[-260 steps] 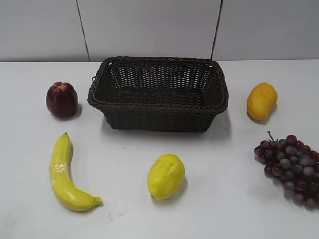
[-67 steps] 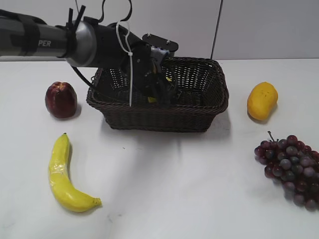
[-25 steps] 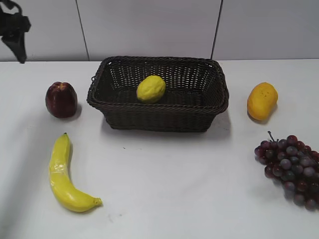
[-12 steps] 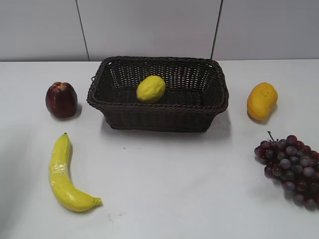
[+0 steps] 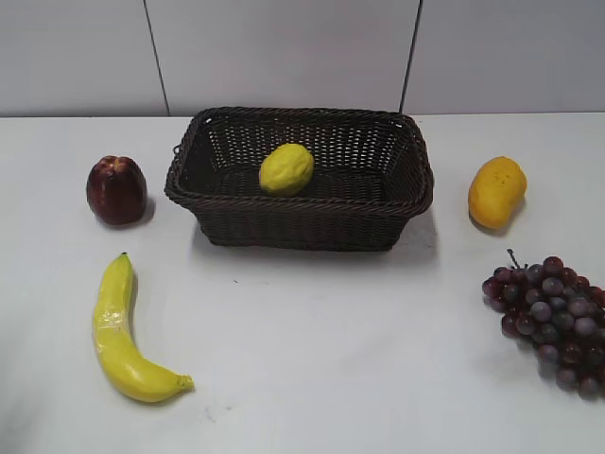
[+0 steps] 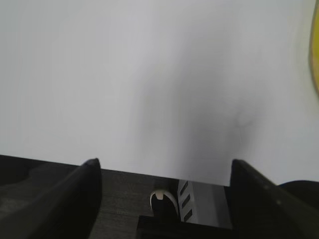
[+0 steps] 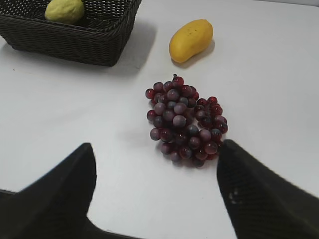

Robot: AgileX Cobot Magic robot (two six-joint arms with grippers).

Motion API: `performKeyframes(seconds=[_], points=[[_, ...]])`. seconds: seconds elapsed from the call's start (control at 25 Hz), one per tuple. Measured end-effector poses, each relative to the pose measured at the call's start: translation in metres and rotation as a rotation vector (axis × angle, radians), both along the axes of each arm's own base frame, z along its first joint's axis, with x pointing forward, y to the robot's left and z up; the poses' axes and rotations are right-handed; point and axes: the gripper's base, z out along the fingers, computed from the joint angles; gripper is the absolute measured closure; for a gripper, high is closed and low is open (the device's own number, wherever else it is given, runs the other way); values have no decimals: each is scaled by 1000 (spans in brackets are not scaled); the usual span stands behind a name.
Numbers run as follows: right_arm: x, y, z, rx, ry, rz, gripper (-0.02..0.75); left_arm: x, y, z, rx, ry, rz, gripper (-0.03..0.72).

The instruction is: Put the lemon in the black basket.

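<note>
The yellow lemon lies inside the black basket, left of its middle. It also shows in the right wrist view, inside the basket at the top left. Neither arm shows in the exterior view. My left gripper is open and empty above the table's near edge. My right gripper is open and empty, hovering near the table's front on the right.
A dark red apple sits left of the basket. A banana lies at the front left. An orange-yellow mango sits right of the basket. Purple grapes lie at the front right.
The left arm, seen at the top left earlier, has left the exterior view. The lemon, on the table at first, stays in the basket.
</note>
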Motion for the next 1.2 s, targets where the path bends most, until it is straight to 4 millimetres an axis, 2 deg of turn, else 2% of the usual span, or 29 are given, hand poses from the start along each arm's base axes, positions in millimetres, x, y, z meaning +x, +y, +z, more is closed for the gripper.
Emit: performKeyframes(seconds=[0.28, 0.64, 1.2], points=[[0, 0, 0, 0, 0, 0, 167, -44, -1, -19, 2, -47, 4, 97], [0, 0, 0, 0, 0, 0, 167, -81, -1, -36, 6, -184, 10, 97], [0, 0, 0, 0, 0, 0, 167, -120, -1, -5, 10, -522, 13, 97]])
